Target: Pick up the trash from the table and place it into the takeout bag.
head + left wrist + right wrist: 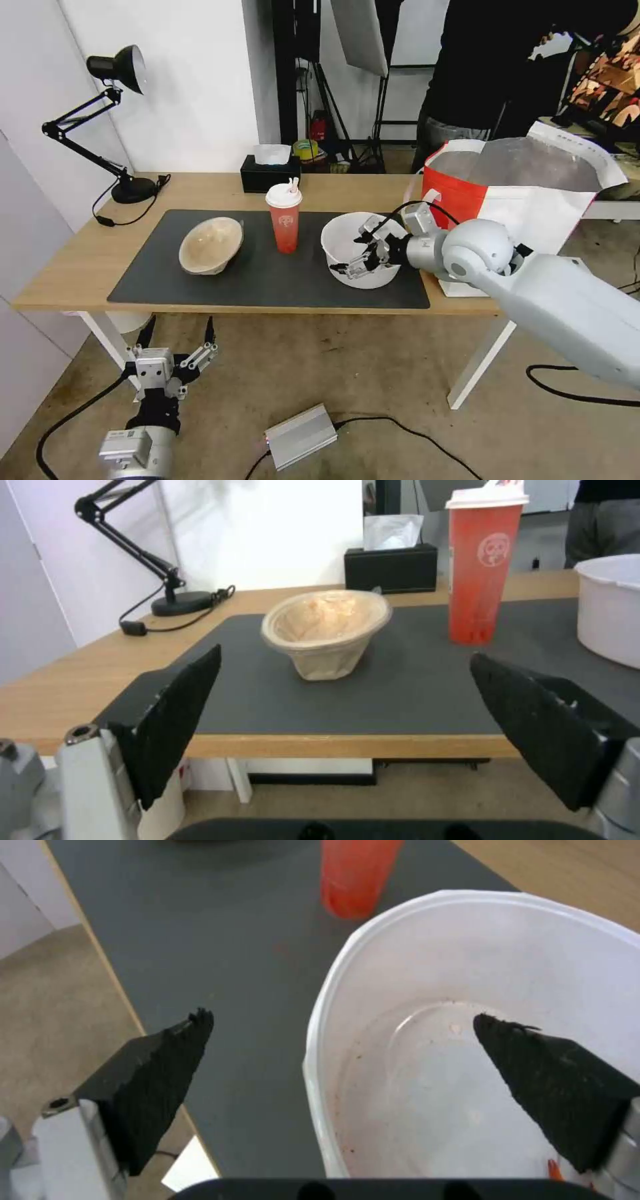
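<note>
My right arm [547, 293]: pale grey shell, round silver joint, black cable looped over wrist. My grippers: silver metal linkages, black ribbed triangular fingertips [160, 1080].

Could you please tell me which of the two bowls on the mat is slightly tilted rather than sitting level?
The beige pulp bowl, left of the red cup, stands on its base, opening slightly tilted. The white plastic bowl, straddled by the open right gripper, sits level.

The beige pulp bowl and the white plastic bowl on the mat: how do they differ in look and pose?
The beige pulp bowl is slightly tilted on its base, while the white plastic bowl stands upright. The pulp bowl looks crumpled and matte; the plastic bowl is smooth, with red stains inside. The open right pincer straddles the plastic bowl's rim; nothing touches the pulp bowl. Both sit on the dark grey mat.
</note>
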